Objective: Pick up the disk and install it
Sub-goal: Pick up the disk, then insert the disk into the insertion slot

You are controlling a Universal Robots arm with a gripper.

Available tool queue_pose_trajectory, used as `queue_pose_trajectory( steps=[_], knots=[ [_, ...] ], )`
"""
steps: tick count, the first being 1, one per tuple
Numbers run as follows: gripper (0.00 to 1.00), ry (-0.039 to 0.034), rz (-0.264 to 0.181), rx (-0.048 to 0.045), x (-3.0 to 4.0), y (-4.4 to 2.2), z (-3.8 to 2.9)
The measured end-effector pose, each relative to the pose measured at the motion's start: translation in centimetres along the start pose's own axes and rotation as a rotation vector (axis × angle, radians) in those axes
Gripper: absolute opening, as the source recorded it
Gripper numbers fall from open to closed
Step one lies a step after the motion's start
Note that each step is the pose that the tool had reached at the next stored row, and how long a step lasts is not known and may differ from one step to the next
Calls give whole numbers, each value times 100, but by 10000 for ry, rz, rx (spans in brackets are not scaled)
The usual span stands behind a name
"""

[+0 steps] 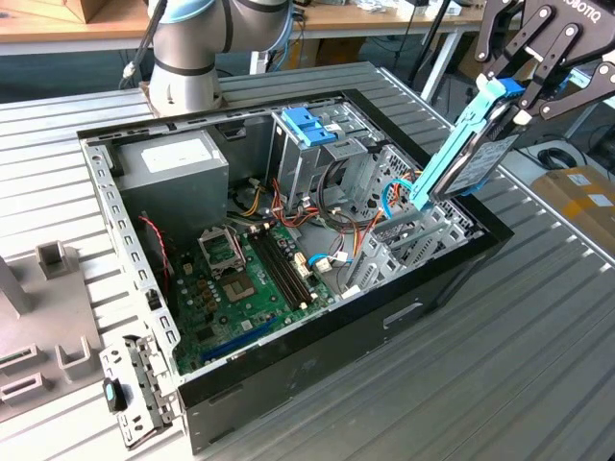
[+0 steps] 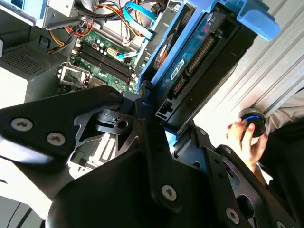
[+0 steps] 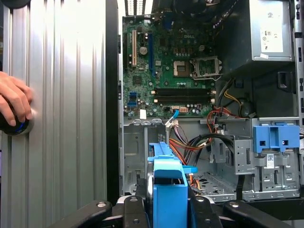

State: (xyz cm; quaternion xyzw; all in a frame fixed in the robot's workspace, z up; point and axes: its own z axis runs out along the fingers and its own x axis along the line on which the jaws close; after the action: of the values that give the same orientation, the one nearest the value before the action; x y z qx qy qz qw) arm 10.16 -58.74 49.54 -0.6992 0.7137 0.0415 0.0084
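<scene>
While the gripper (image 1: 512,96) hangs in the upper right of the exterior view, its fingers are closed onto the upper end of the disk (image 1: 463,158), pinching the blue carrier rails from both sides; the disk is in the air, clear of the table (image 1: 538,365), over the end of the computer case (image 1: 288,379) toward the exterior view's right. Its long axis slants from the fingers at upper right down toward lower left, so the free end points into the case, close over the open metal bay (image 1: 408,240); whether that end touches the bay's frame cannot be told.

Loose cables (image 1: 360,226) lie just beside the bay, between it and the motherboard (image 1: 240,288); they look the likeliest thing to foul the disk. The blue latch (image 1: 309,125) tops the drive cage near upper centre; the grey power-supply box (image 1: 173,163) sits well apart at upper left. In the first wrist view a person's hand (image 3: 14,102) rests on a dark round device (image 3: 14,126) outside the case wall, apart from the disk.
</scene>
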Motion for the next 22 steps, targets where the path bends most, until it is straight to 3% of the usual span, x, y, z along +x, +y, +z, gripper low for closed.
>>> queue_pose_trajectory(
  steps=[8, 22],
  knots=[
    [37, -2, -1, 0, 1, 3, 7],
    [37, -1, 0, 0, 8, 136, 92]
  ],
)
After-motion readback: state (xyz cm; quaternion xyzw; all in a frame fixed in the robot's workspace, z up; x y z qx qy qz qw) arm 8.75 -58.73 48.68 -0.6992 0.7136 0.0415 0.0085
